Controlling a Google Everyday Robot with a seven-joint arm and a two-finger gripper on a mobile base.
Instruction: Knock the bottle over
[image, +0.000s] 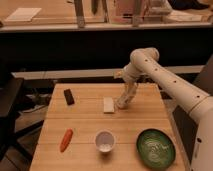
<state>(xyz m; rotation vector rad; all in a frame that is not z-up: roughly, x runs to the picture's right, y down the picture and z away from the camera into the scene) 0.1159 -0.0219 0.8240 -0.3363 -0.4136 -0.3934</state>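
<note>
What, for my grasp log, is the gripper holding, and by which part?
Cannot be told: whether the gripper is holding anything at all does not show.

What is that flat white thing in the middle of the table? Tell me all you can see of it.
The white block is a plain, flat rectangle with no markings that show; its material cannot be told. It lies flat on the wooden table, near the middle, its long side running front to back. The arm's end effector is not touching the block; how high it is above the table cannot be told. The white cup stands apart, in front of it.
</note>
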